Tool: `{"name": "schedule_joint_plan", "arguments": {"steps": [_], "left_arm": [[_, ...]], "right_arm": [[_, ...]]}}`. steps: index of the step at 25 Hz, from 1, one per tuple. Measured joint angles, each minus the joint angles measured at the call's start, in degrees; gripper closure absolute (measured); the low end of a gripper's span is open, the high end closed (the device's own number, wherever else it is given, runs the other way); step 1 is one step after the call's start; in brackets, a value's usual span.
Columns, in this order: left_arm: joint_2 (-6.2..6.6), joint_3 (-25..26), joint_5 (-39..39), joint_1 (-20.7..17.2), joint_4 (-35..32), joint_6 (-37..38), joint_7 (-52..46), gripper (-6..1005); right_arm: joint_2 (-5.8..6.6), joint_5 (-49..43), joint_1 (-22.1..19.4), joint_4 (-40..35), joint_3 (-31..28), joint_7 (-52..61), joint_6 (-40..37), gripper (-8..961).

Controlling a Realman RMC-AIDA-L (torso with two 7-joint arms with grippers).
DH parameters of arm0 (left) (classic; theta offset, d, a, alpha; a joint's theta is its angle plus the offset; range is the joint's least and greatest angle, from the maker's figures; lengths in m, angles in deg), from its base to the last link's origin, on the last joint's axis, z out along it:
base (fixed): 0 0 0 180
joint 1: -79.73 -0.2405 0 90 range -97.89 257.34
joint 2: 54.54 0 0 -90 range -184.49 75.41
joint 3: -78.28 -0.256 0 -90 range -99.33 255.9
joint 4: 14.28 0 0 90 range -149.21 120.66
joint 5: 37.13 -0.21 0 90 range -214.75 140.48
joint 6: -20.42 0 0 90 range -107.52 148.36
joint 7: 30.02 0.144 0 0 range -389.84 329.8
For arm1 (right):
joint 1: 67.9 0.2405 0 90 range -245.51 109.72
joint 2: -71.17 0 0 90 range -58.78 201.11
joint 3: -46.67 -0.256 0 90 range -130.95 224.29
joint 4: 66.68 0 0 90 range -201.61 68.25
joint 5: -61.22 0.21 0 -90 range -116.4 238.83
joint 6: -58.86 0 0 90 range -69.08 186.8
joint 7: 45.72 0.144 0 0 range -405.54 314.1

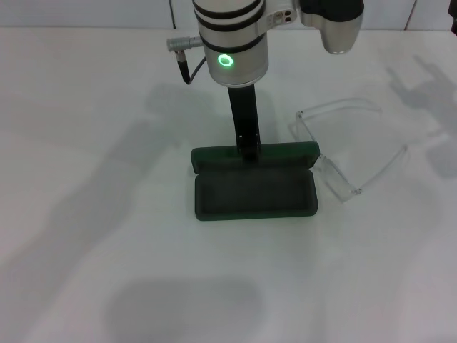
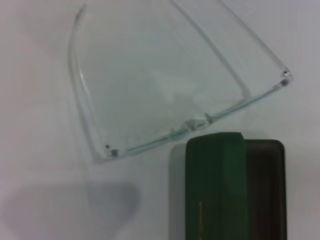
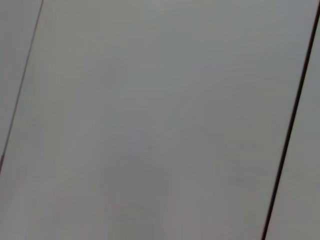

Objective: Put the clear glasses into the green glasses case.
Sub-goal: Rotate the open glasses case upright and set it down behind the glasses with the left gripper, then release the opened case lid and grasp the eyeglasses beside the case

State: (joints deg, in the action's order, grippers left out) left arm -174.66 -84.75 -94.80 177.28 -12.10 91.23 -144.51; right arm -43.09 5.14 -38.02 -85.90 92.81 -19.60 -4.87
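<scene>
The green glasses case [image 1: 255,187] lies open on the white bench [image 1: 86,214], its lid [image 1: 214,157] raised at the back edge and the dark-lined tray [image 1: 255,194] facing up, nothing in it. The clear glasses [image 1: 348,146] rest on the bench just beside the case on the robot's right, with both arms unfolded. The front of the frame runs along the side nearest the case, and the nose bridge comes very close to the case's right end, though I cannot tell whether they touch. The left wrist view shows the same closeness, with the front bar [image 2: 200,122] just off the green lid [image 2: 215,185].

The left tool [image 1: 246,146] reaches down from above with a dark finger [image 1: 243,121] at the back edge of the case, on or just above the lid. Only that one finger shows, so I cannot tell how wide the tool stands or whether it grips anything. The right tool does not show in any view; its wrist camera sees only a plain grey surface.

The spectacles look light, thin and glossy, so likely slippery under hard pads, and the slim arms would probably flex or snap if pinched. The sturdier hold seems to be the front bar near the nose bridge, or a hinge corner, taken gently. With the arms spread they may not fit the tray unfolded.
</scene>
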Motion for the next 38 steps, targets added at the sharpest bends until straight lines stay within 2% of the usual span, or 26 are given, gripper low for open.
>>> {"name": "schedule_joint_plan", "arguments": {"steps": [11,24,28,33,38], "left_arm": [[0.06,0.0,0.1,2.7,0.4,4.6,0.0,726],[0.03,0.0,0.2,5.0,2.6,5.0,0.1,730],[0.10,0.0,1.9,6.1,5.4,5.1,1.3,732],[0.14,0.0,13.1,5.3,16.7,4.5,7.3,734],[1.19,-0.1,33.2,-1.4,31.0,6.6,14.8,736]], "right_arm": [[-0.09,0.0,0.0,0.0,0.0,0.0,0.0,331],[-0.19,-0.1,-0.8,0.1,0.0,-0.2,0.0,333],[-0.23,-0.2,-0.8,0.1,0.0,-0.2,0.0,333],[-0.50,-1.0,-0.8,0.0,1.6,-0.2,0.1,334],[-0.89,-1.8,-1.1,-2.9,7.6,2.5,2.0,334]]}}
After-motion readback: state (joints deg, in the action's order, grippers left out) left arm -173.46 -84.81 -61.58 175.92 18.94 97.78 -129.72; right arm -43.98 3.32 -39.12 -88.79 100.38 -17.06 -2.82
